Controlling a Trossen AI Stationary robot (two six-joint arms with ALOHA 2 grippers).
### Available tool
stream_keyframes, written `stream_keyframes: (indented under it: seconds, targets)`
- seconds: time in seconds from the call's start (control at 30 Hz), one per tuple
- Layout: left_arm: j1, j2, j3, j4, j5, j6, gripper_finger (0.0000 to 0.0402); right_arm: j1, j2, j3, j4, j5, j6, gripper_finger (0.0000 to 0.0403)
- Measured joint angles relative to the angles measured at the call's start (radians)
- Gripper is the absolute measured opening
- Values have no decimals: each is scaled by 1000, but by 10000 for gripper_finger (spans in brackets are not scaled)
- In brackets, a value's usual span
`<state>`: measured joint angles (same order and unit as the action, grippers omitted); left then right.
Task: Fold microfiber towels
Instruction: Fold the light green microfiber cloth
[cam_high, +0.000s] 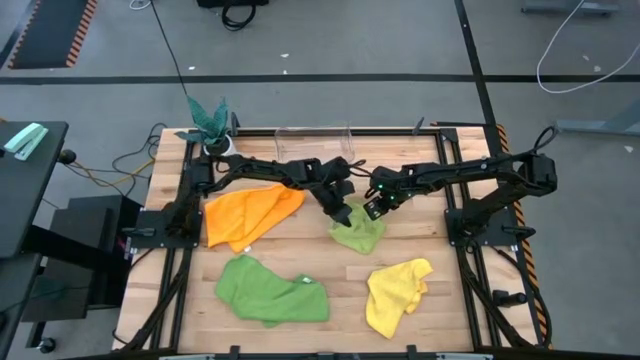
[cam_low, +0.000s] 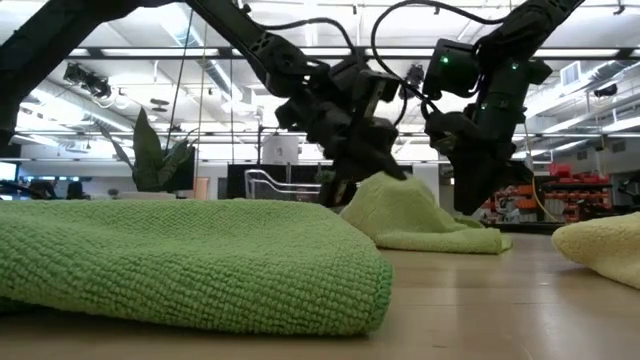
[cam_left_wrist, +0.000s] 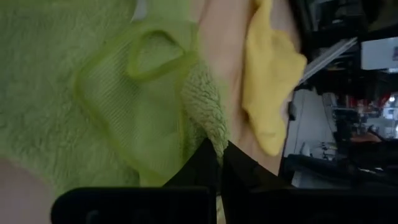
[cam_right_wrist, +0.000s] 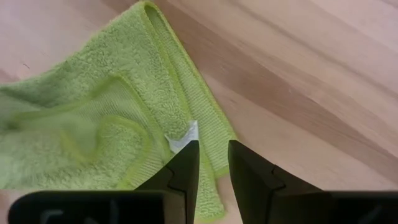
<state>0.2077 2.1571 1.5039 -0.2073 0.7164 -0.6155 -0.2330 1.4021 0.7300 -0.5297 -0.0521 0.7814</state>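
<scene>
Pinched shut on a raised fold of the light lime green microfiber towel (cam_high: 358, 233), my left gripper (cam_high: 340, 213) holds that soft cloth up into a peak near the middle of the wooden table (cam_high: 450, 300); in the low view the cloth (cam_low: 420, 215) slopes down from the fingers to the boards. Just beside it, my right gripper (cam_right_wrist: 208, 163) hangs over the same towel with its two dark fingers (cam_right_wrist: 183, 171) a narrow gap apart and holding nothing; its wrist view shows the towel's stitched edge and a small white tag (cam_right_wrist: 185, 138) right at the fingertips, the cloth (cam_right_wrist: 93, 124) lying flat on the wood below.

Toward the table's left edge lies the crumpled orange microfiber towel (cam_high: 250, 214). Along the front edge, left of centre, spreads the darker green microfiber towel (cam_high: 270, 290), which fills the foreground of the low view (cam_low: 180, 255). Nearer the front right corner sits the bunched yellow microfiber towel (cam_high: 396, 293), well apart from the lime one.

At the back edge stands a clear plastic bin (cam_high: 312, 142), and at the back left corner a teal-leaved plant in a white pot (cam_high: 211, 122).
</scene>
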Motion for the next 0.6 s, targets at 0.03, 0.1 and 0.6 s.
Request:
stream_keyframes:
  seconds: [0.03,0.1,0.6]
  targets:
    - [-4,0,3,15,3,-1,8,0,0,0,1,1,3,93]
    - [-8,0,3,20,6,-1,8,0,0,0,8,13,3,93]
    - [35,32,200,-183,-47,102,8,-7,-122,0,31,87,-16,93]
